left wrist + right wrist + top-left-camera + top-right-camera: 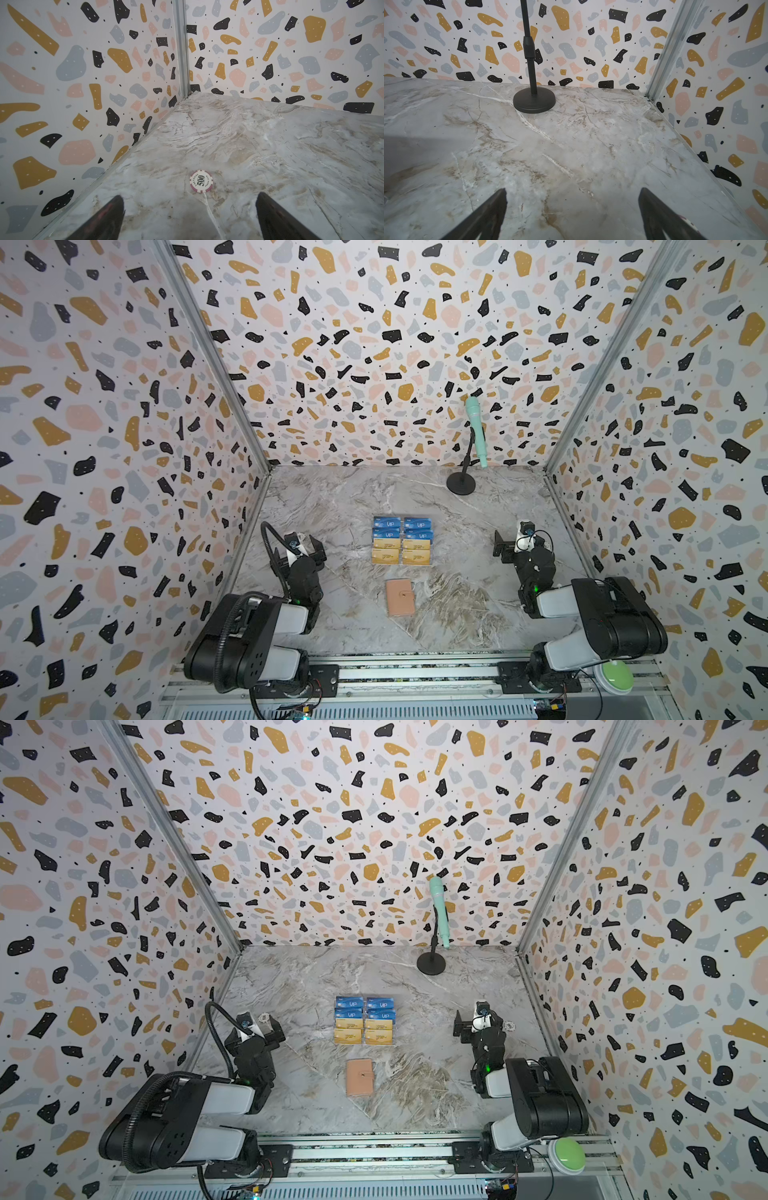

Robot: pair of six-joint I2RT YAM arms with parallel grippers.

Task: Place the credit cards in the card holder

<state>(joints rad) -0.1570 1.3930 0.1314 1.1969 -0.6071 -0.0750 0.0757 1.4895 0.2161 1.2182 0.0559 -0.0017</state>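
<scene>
Nearest the camera, the aluminium rail point(415, 674), with a round green button point(615, 676) at its right end. Just beyond, flat on the marble table point(332, 497), the salmon-pink card holder point(398, 597): closed, snap tab fastened, between the two arms and touched by neither. Farther in and apart from it, the credit cards point(402, 540), in two columns of four overlapping rows: blue VIP cards point(386, 524) in the far rows, gold cards point(385, 556) in the near rows. Left of the cards, the left gripper point(190, 197), jaws wide apart, gripping nothing. Just ahead of it on the table, a poker chip point(201, 181) marked 500. Right of the cards, the right gripper point(573, 191), jaws equally wide apart and empty, over bare marble. Near the far edge of the table, a mint-green microphone point(476, 431) on a black stand point(534, 100).
</scene>
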